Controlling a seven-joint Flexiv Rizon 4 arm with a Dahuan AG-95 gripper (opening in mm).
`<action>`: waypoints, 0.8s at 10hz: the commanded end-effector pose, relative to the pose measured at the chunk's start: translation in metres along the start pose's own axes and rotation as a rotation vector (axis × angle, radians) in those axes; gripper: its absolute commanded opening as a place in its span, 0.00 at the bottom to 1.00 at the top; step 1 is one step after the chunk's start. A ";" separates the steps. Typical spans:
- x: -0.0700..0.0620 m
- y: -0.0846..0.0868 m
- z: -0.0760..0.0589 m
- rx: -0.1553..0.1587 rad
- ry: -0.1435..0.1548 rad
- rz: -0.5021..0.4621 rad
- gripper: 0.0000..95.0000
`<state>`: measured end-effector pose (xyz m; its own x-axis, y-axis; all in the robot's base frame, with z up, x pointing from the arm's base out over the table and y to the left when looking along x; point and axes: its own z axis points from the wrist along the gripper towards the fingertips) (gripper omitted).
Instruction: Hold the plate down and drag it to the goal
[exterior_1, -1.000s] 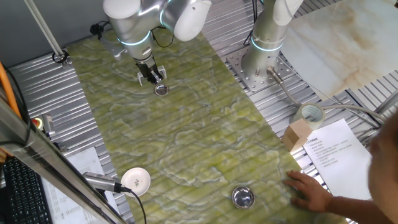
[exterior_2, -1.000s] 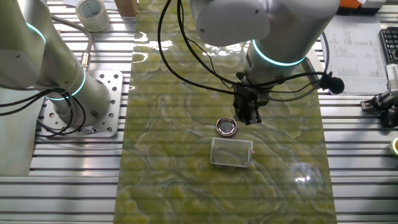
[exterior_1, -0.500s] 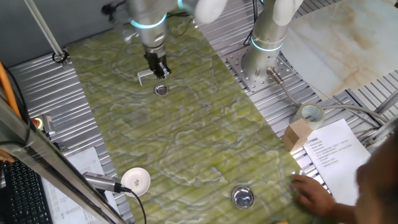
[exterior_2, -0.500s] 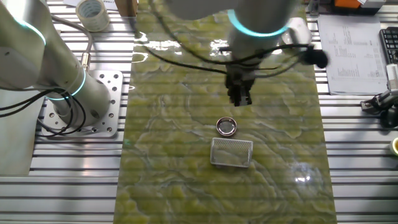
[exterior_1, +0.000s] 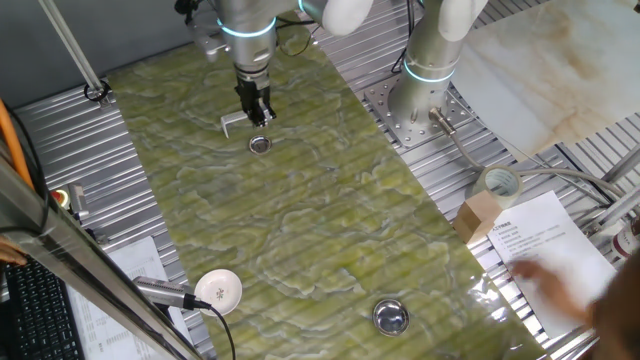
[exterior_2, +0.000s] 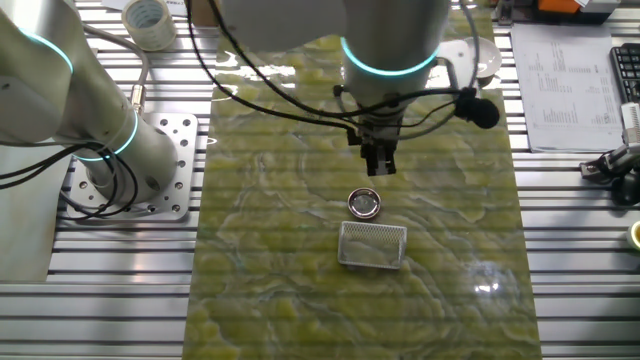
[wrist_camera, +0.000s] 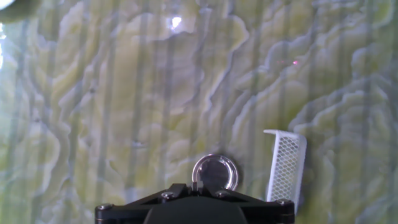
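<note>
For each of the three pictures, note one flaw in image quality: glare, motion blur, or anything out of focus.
One fixed view: a hand at the lower right is smeared by motion blur. The other fixed view: bright glare on the green mat near the top edge, and the arm above the gripper looks soft. Hand view: a glare spot top centre; the plate is sharp.

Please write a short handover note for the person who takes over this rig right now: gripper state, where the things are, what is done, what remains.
Gripper: raised above the mat, holding nothing; shut.
Plate: flat on the green mat, just above the gripper tip in the hand view, beside the white mesh piece.
Done: nothing visible; the plate is not pressed.
Left: lower onto the plate, hold it down, drag it to the goal.
</note>
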<state>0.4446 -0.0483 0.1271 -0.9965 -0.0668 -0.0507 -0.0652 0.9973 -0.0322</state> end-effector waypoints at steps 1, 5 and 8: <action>-0.004 -0.001 0.005 0.001 -0.007 0.000 0.00; -0.005 -0.002 0.006 0.016 -0.020 0.002 0.00; -0.005 -0.002 0.007 0.017 -0.021 -0.003 0.00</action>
<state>0.4519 -0.0502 0.1191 -0.9950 -0.0710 -0.0703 -0.0677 0.9966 -0.0478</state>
